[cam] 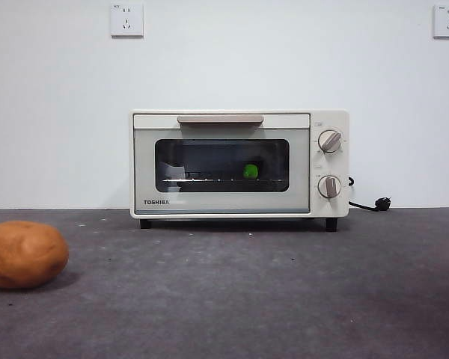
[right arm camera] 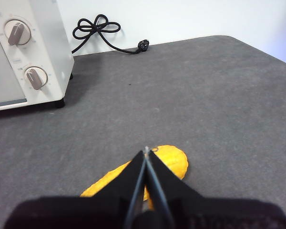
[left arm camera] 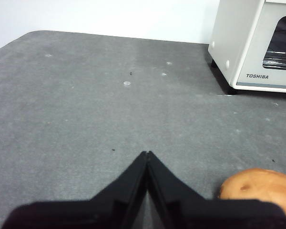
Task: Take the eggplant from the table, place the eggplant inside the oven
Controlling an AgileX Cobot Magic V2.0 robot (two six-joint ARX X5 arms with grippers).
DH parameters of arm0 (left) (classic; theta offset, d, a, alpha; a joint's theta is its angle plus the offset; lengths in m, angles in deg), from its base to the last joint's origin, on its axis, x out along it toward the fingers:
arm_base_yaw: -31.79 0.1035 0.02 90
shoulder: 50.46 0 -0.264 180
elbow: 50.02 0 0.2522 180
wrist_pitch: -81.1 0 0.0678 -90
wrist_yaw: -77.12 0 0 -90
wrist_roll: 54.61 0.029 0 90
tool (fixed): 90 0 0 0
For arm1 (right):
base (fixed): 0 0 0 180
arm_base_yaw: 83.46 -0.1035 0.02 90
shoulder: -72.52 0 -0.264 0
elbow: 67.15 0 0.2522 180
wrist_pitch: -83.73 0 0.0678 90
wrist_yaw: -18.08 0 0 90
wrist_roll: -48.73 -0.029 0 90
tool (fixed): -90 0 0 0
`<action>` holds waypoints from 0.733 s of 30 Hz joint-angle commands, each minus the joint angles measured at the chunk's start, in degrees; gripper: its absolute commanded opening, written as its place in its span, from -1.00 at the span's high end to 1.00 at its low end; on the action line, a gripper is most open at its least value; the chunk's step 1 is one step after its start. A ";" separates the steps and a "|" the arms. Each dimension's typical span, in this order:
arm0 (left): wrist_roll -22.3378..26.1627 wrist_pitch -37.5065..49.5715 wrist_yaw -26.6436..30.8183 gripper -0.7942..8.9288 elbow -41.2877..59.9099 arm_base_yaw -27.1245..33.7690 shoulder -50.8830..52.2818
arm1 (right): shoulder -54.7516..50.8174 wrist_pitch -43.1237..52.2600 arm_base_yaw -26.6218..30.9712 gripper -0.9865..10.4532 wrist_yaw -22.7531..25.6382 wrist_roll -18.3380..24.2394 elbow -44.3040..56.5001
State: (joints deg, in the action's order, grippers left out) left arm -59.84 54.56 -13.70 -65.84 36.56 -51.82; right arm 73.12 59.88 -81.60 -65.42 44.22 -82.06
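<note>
The cream-white oven (cam: 239,164) stands at the back of the dark grey table (cam: 247,299) with its glass door closed. Through the glass, a bright green bit of the eggplant (cam: 251,171) shows on the wire rack; its dark body is hard to make out. Neither arm shows in the front view. My left gripper (left arm camera: 147,153) is shut and empty, low over the table, with the oven's (left arm camera: 257,43) left corner ahead of it. My right gripper (right arm camera: 146,150) is shut and empty too, with the oven's (right arm camera: 24,52) knob side in its view.
A brown potato (cam: 24,254) lies at the front left of the table, close beside the left gripper (left arm camera: 260,183). A yellow ribbed vegetable (right arm camera: 167,162) lies under the right gripper's tips. A black power cord (right arm camera: 100,31) is coiled behind the oven's right side.
</note>
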 commanded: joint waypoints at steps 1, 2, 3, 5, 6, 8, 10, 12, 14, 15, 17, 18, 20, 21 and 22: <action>-0.55 0.37 -0.26 0.84 0.61 0.17 0.07 | -0.15 -0.28 0.04 0.83 -0.66 0.20 0.35; -0.55 0.37 -0.26 0.84 0.61 0.17 0.07 | -0.15 -0.26 0.04 0.83 -0.79 0.09 0.35; -0.55 0.37 -0.26 0.84 0.61 0.17 0.07 | -0.15 -0.24 0.04 0.82 -1.01 0.02 0.35; -0.55 0.37 -0.24 0.84 0.61 0.17 0.07 | -0.15 -0.24 0.02 0.83 -1.03 0.04 0.35; -0.55 0.37 -0.26 0.84 0.61 0.17 0.07 | -0.15 -0.24 0.02 0.82 -1.01 0.04 0.35; -0.55 0.37 -0.26 0.84 0.61 0.17 0.07 | -0.15 -0.24 -0.04 0.83 -0.98 0.04 0.35; -0.55 0.37 -0.26 0.84 0.61 0.17 0.07 | -0.15 -0.24 -0.04 0.82 -0.98 0.04 0.35; -0.55 0.37 -0.24 0.84 0.61 0.17 0.07 | -0.15 -0.24 -0.02 0.83 -0.98 0.04 0.35; -0.55 0.37 -0.26 0.84 0.61 0.17 0.07 | -0.15 -0.26 -0.02 0.82 -1.01 0.04 0.35; -0.55 0.37 -0.26 0.84 0.61 0.17 0.07 | -0.15 -0.28 0.00 0.82 -0.98 0.04 0.35; -0.55 0.37 -0.26 0.84 0.61 0.17 0.07 | -0.11 -0.28 0.00 0.83 -0.98 0.04 0.35; -0.55 0.37 -0.26 0.84 0.61 0.17 0.07 | -0.11 -0.26 0.00 0.82 -0.98 0.04 0.35; -0.55 0.37 -0.26 0.84 0.61 0.17 0.07 | -0.11 -0.28 0.00 0.82 -0.98 0.04 0.35; -0.55 0.37 -0.26 0.84 0.61 0.17 0.07 | -0.11 -0.26 0.00 0.82 -0.98 0.04 0.35; -0.55 0.37 -0.24 0.84 0.61 0.17 0.07 | -0.11 -0.26 0.00 0.83 -0.98 0.04 0.35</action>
State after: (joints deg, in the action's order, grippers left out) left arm -59.84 54.56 -13.70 -65.84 36.56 -51.82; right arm 73.12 59.75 -81.60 -66.36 44.22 -82.08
